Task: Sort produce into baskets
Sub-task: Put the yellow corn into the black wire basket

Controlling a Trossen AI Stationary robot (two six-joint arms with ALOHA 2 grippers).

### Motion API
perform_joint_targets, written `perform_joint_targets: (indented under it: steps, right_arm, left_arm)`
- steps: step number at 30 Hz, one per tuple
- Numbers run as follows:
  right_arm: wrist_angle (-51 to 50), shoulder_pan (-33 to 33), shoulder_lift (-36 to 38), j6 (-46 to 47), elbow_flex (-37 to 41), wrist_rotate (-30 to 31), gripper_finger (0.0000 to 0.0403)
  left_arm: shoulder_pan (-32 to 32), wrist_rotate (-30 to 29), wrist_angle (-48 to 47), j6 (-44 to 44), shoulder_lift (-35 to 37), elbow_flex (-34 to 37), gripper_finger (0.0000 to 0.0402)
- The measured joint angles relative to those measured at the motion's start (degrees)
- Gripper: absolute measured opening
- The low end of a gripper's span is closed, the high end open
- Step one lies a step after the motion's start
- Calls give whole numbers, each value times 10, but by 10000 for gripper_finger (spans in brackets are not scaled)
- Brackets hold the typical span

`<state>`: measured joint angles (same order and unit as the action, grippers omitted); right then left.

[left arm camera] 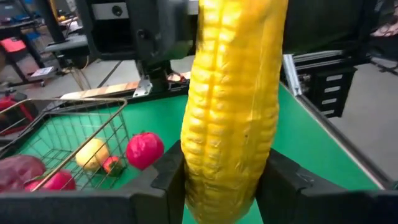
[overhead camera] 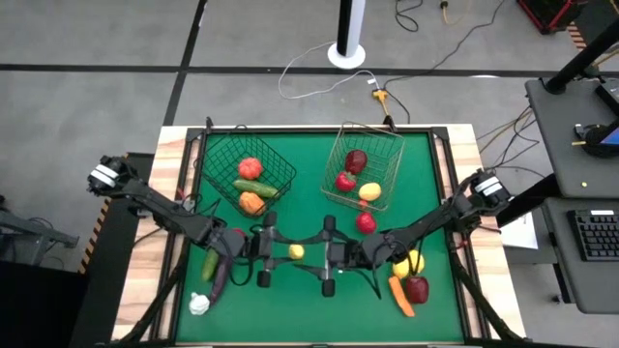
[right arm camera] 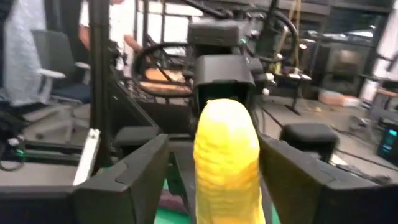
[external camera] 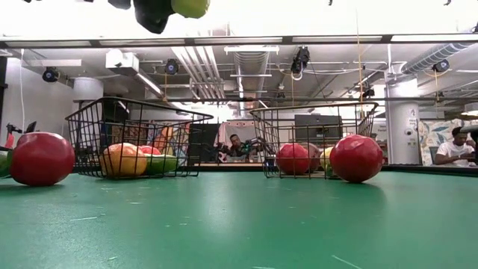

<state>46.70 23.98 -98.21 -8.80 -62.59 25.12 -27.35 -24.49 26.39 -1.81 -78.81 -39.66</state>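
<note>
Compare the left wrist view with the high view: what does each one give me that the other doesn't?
Only the left wrist view shows the left gripper clamped on the yellow corn cob. Only the high view shows the dark basket, the vegetables by the left arm and the right gripper meeting the left mid-table. Both show the pale basket and the loose red fruit beside it.
</note>
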Motion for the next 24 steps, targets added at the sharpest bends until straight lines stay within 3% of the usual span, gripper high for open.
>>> perform_joint_targets:
  steps: [5, 10, 18, 24]
  right_arm:
    - [-56, 0, 31, 11, 0, 97, 268]
    - [-155, 0, 72, 57, 0, 157, 281]
    - [-188, 0, 91, 92, 0, 170, 278]
    - [-215, -1, 91, 114, 0, 171, 279]
  left_arm:
    - [2, -103, -71, 53, 26, 0, 125]
    - [15, -176, -251, 152, 94, -11, 125]
    - [99, -186, -615, 279, 192, -71, 125]
    - [215, -151, -731, 296, 221, -76, 125]
